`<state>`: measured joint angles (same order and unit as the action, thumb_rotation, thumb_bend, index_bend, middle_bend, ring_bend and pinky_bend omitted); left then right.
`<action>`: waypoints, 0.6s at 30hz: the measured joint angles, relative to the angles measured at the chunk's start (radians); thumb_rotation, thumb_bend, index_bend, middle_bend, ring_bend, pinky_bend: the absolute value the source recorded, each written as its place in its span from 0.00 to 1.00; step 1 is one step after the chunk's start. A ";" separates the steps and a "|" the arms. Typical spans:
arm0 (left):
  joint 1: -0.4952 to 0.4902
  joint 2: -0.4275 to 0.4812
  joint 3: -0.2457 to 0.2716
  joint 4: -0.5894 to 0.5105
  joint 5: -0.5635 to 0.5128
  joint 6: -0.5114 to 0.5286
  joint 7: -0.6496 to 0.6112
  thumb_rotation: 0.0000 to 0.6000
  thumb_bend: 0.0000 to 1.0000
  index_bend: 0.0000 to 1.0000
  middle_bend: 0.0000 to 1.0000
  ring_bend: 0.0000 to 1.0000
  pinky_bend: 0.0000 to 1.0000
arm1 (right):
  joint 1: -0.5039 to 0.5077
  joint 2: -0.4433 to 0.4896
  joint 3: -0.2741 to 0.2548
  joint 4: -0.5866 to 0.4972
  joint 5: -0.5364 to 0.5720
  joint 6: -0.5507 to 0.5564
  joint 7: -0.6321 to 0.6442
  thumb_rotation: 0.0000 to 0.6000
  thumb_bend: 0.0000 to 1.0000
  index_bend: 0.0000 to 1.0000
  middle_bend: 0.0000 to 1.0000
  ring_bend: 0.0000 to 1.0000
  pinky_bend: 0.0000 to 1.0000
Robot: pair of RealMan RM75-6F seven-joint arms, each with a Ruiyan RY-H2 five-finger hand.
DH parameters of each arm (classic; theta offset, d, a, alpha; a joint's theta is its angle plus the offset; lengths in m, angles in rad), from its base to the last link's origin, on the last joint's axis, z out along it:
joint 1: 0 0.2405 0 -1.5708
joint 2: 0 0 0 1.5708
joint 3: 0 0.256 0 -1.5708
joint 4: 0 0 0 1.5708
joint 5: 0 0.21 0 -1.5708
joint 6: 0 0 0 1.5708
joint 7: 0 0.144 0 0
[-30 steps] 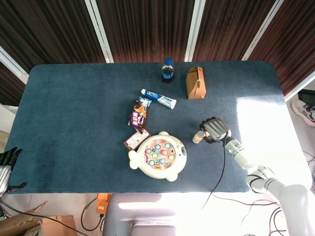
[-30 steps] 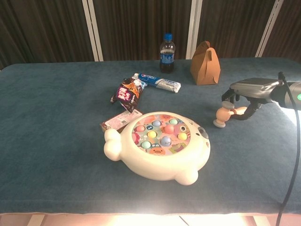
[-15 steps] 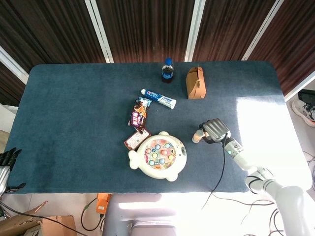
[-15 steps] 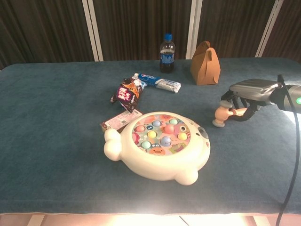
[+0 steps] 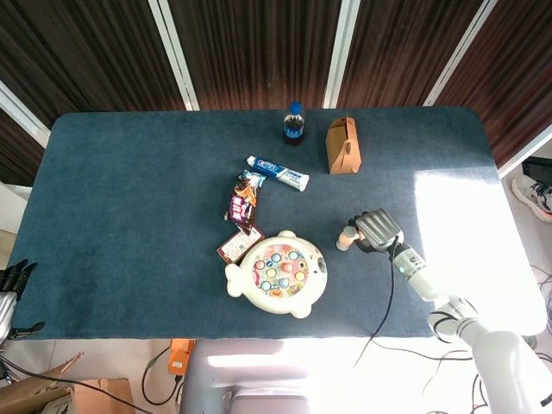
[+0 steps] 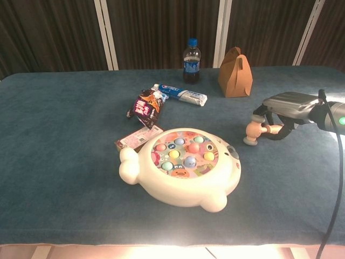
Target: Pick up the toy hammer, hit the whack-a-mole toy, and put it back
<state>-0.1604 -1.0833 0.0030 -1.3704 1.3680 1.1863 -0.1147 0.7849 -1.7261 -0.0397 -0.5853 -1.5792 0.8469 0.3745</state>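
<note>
The toy hammer (image 6: 253, 133) (image 5: 345, 239) is peach with a pale head, held just above the table to the right of the whack-a-mole toy (image 6: 183, 164) (image 5: 278, 272). My right hand (image 6: 284, 110) (image 5: 374, 231) grips its handle from above, with the head sticking out to the left. The whack-a-mole toy is a cream, animal-shaped base with several coloured buttons, near the table's front edge. My left hand (image 5: 10, 289) hangs off the table's left front corner with its fingers spread, holding nothing.
A cola bottle (image 6: 191, 53) and a brown paper box (image 6: 235, 66) stand at the back. A toothpaste tube (image 6: 180, 94) and snack packets (image 6: 145, 107) lie behind and left of the toy. A black cable (image 5: 386, 302) trails from the right arm.
The right hand with the hammer has drifted slightly nearer to the table's front edge. The left hand has not moved.
</note>
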 measured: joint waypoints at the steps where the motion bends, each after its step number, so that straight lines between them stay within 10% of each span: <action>1: 0.000 0.000 0.000 0.000 0.001 0.000 0.000 1.00 0.09 0.01 0.00 0.00 0.08 | -0.001 -0.004 -0.001 0.006 -0.003 0.006 0.005 1.00 0.49 0.94 0.67 0.59 0.64; 18: 0.005 0.007 0.005 0.000 0.026 0.016 -0.027 1.00 0.09 0.01 0.00 0.00 0.08 | 0.001 0.054 0.013 -0.051 -0.028 0.126 0.027 1.00 0.55 1.00 0.73 0.65 0.69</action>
<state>-0.1557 -1.0764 0.0080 -1.3700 1.3942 1.2022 -0.1414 0.7861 -1.6719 -0.0262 -0.6362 -1.6067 0.9729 0.4019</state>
